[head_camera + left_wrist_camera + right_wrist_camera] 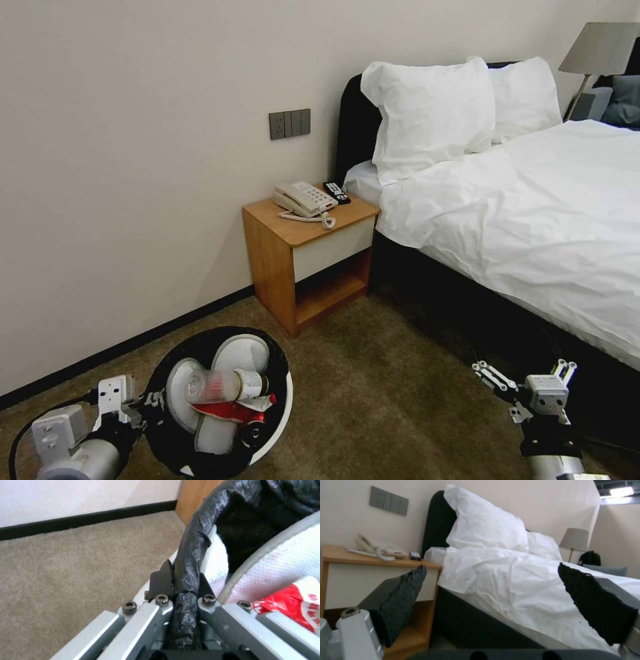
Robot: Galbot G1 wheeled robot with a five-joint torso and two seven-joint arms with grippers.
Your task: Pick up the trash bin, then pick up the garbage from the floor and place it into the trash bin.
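A wooden nightstand [308,260] stands on brown carpet [387,393] against a plain pale wall [133,133] edged with a dark baseboard [133,343]. On the nightstand lie a beige telephone [303,199] and what looks like a black remote [337,193]. Above it is a grey switch panel [289,124]. Just beside it is a dark-framed bed [533,220] with white pillows [430,113]. Beyond the bed stands a lamp [597,53].

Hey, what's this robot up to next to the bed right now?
It's tidying a bedroom. The left end effector is clamped on the bag-lined rim of the trash bin, holding it above the carpet. Inside lie two white slippers, a clear bottle and a red packet. The right end effector hangs open and empty near the bed.
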